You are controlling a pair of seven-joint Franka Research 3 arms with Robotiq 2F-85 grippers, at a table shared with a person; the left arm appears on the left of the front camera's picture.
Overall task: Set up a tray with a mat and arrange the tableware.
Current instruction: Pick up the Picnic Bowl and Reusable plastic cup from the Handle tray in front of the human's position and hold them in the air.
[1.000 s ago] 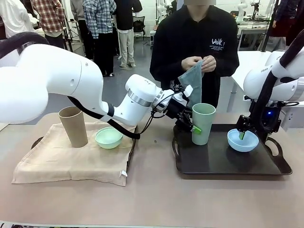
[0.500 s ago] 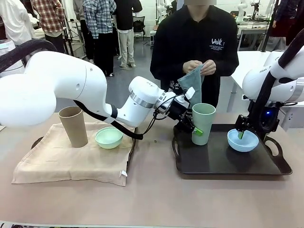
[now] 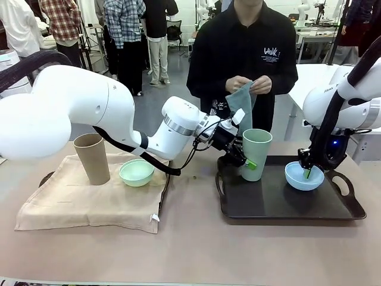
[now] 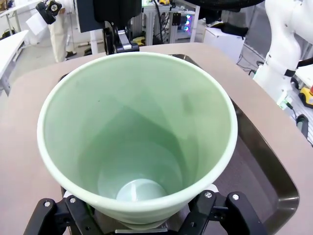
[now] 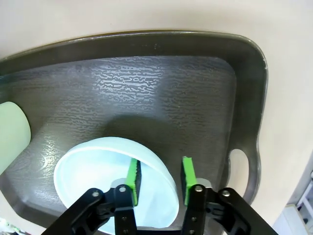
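Observation:
The pale green cup [image 3: 256,149] leans over the left end of the dark tray [image 3: 268,205], and my left gripper [image 3: 247,162] is shut on its lower part. The left wrist view looks down into the cup [image 4: 137,122], with the left gripper [image 4: 142,220] clasping its base. The light blue bowl [image 3: 297,177] sits at the tray's right end. My right gripper [image 3: 306,173] is closing on its rim, with one pad inside the bowl [image 5: 93,181] and one outside. The tan cup [image 3: 92,158] and the mint bowl [image 3: 136,172] rest on a beige mat [image 3: 89,205] at the left.
Across the table a person holds up a grey-green cloth [image 3: 241,107] in both hands. The tray's right handle [image 5: 239,171] lies close to my right gripper [image 5: 160,174]. Bare tabletop [image 3: 190,250] runs along the near edge.
My left gripper has closed on the pale green cup and tipped it slightly off upright. My right gripper is closing on the blue bowl's rim. The person keeps handling the cloth.

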